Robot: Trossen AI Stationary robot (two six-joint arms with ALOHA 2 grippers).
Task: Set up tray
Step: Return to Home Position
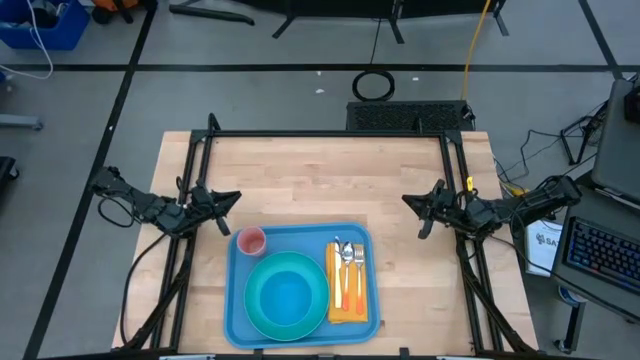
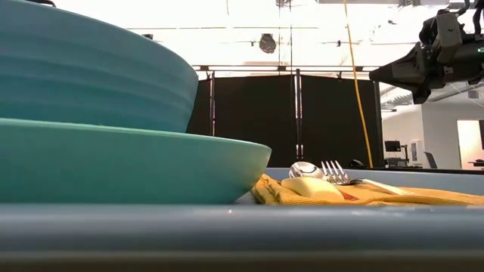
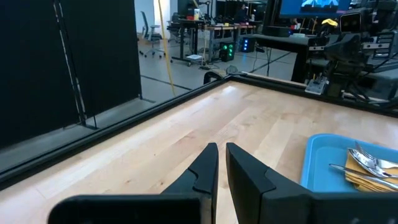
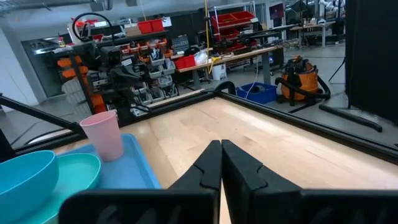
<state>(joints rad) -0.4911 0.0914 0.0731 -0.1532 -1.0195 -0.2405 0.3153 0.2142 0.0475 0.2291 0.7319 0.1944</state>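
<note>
Evidently homing: tray (image 1: 236, 300) laid; my left gripper (image 1: 233, 198), right gripper (image 1: 408, 200) clear of it, fingers pinched together, empty. Next: settle home.

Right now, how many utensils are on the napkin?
3, side by side on the yellow napkin at the tray's right end: knife leftmost, spoon in the middle, fork rightmost. None looks hidden.
</note>
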